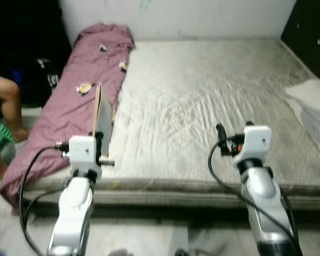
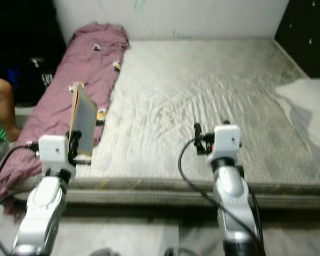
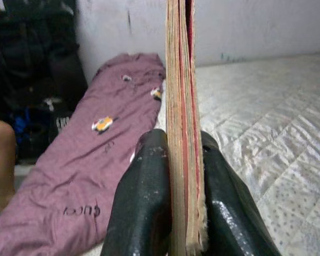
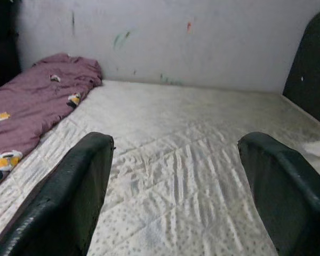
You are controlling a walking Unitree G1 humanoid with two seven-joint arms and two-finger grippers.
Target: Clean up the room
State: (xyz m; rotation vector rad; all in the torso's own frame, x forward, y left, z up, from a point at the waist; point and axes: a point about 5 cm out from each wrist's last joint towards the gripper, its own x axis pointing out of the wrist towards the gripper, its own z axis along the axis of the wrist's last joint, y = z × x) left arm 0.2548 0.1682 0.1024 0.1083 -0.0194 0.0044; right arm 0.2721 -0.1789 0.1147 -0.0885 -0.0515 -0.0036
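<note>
Book (image 3: 181, 133) in transit – pick-up step looks done, drop-off pending.
L gripper (image 3: 182, 176): jaws clamped on thin, flat book w/ worn paper edges, held upright above mattress (image 1: 213, 96) front edge, beside crumpled mauve blanket (image 1: 80, 96). R gripper (image 4: 176, 181): jaws wide apart, holding nothing, over quilted mattress. Next: prob. carry book to a storage spot.

1 book (image 3: 181, 133), 1 blanket (image 1: 85, 90), 1 mattress (image 1: 213, 96), 2 grippers.
</note>
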